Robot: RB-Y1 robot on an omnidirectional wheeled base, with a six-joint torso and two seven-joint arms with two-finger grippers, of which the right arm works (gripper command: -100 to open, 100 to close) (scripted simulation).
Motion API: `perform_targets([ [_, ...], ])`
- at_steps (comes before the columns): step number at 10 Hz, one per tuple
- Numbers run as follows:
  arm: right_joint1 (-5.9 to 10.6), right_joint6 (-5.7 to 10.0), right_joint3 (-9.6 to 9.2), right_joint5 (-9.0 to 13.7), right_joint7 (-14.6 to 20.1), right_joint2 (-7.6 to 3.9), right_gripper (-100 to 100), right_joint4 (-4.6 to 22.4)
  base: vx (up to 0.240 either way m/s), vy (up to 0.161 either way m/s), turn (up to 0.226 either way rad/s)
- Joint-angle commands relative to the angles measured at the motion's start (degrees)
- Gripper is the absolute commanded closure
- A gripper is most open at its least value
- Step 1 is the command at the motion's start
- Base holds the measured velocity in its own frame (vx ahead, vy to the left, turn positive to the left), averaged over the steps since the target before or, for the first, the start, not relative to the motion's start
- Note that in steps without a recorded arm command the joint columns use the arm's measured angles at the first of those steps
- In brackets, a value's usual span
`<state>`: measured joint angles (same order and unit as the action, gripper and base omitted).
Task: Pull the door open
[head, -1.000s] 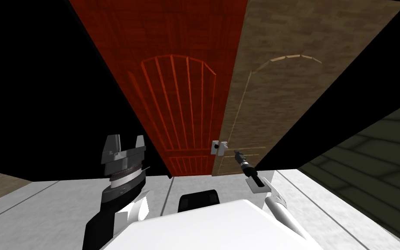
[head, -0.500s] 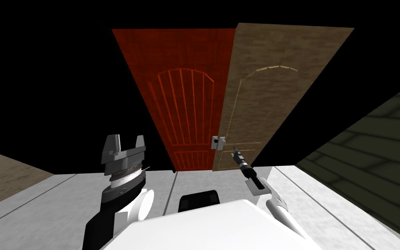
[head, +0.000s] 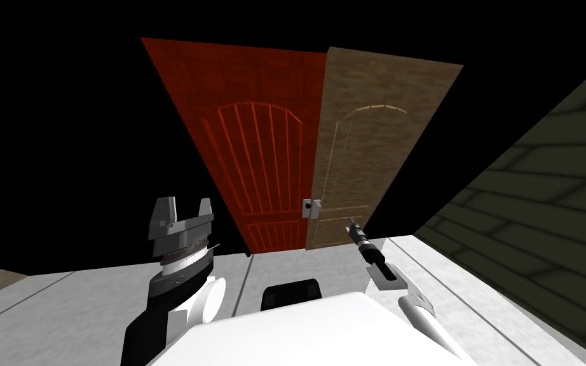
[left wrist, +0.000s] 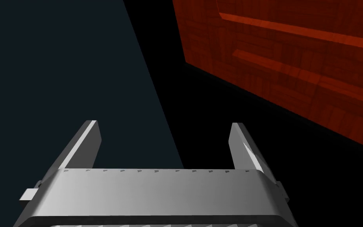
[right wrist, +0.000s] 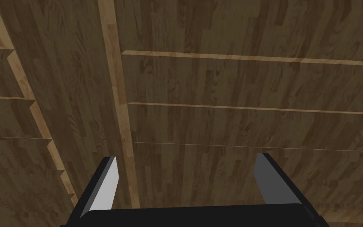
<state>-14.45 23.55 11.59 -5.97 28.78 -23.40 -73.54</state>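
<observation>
The door shows in the head view as two arched wooden panels meeting at a vertical seam: a dark red wooden panel (head: 253,146) on the left and a dull brown wooden panel (head: 374,140) on the right. They stand at an angle to each other, with black area on both sides. A small light grey door handle (head: 311,208) sits on the seam, low down, just above the pale grey floor (head: 323,267).

The right gripper (head: 351,223) reaches toward the brown panel, near the handle but apart from it and a little to its right. Its wrist view shows the two thin fingers (right wrist: 108,185) spread with nothing between them, facing brown planks and paler trim strips.

The left gripper (head: 181,213) is held up well to the left, fingers apart and empty – the red panel runs past beside it.

As I judge it, the grasp is not yet made. The angle between the panels may mean the door is partly swung, but I cannot tell – what remains is to close on the handle and pull.
</observation>
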Motion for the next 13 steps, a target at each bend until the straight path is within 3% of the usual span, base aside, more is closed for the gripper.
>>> perform_targets([
  [1,0.67,0.07,0.46,0.06,-0.78,0.48,-100,0.96,0.194,-0.078,0.04],
  [3,1.78,0.23,-0.31,-0.07,-1.02,1.11,-100,0.77,0.208,0.031,0.123],
  [7,4.0,0.8,-2.56,-0.48,-1.18,2.49,-100,-0.26,0.19,0.129,0.128],
  [8,3.6,0.62,-2.17,-0.42,-1.2,2.28,-100,-0.24,0.092,0.063,0.022],
  [9,3.6,0.62,-2.17,-0.42,-1.2,2.28,100,-0.24,-0.013,-0.006,-0.022],
  [13,3.6,0.62,-2.17,-0.42,-1.2,2.28,100,-0.24,-0.022,-0.011,0.01],
])
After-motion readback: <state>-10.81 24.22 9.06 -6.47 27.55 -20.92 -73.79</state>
